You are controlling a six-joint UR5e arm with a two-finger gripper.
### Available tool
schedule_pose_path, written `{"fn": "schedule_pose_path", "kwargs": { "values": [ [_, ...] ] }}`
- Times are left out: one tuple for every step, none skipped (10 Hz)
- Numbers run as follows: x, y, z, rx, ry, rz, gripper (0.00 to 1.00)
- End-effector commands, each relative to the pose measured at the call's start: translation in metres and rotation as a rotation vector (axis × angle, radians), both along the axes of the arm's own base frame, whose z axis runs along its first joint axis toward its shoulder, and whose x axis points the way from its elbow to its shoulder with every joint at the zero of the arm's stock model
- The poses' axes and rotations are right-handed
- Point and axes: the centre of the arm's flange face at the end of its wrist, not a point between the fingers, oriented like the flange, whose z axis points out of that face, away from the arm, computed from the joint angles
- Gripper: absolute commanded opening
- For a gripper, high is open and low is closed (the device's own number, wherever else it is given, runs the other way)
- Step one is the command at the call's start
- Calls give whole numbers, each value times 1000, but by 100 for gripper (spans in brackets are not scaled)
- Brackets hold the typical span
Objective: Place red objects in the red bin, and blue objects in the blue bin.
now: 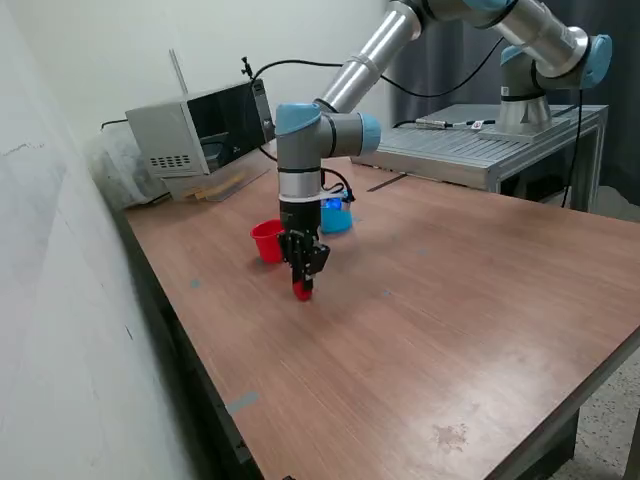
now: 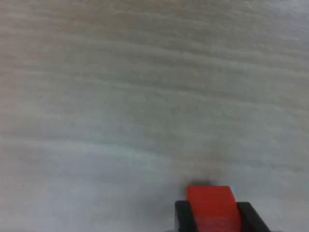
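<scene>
Arm comes in from the upper right of the exterior view, silver link sloping down to a blue-capped joint, then the wrist section drops straight down, vertical, w/ the gripper [image 1: 303,285] pointing at the surface [image 1: 450,330]. Gripper tips sit right at the wood, or just above it; can't tell which from here. Between them: a red cube [image 1: 302,292], pinched. Wrist view confirms it: red cube [image 2: 212,208] sits between two black fingers [image 2: 183,217], one on each side, pressed against its flanks, so the gripper [image 2: 213,215] is clamped on that cube. Wrist view is blurry, mostly pale wood grain, nothing else sharp in it. A thin bluish sliver shows at the cube's far edge there; can't say what it is. Red cup [image 1: 267,240] stands upright on the surface just beside the wrist, toward the exterior view's left and a bit behind the gripper, apart from the cube. Light blue cup [image 1: 337,218] stands behind the arm, partly hidden by the wrist section, near the red cup but not touching it. Contents of either cup: can't see. Grey box-like unit [image 1: 200,135] sits at the surface's far corner, well apart from the cups.
</scene>
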Motion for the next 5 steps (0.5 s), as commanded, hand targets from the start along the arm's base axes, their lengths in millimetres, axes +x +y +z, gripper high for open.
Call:
{"fn": "schedule_pose_path", "kwargs": {
  "values": [
    [20, -2, 73, 3, 57, 1, 0],
    [34, -1, 106, 5, 82, 1, 0],
    [44, 7, 132, 6, 102, -9, 0],
    [47, 44, 143, 12, 106, -58, 0],
    [48, 88, 141, 17, 95, -115, 0]
  ]
}}
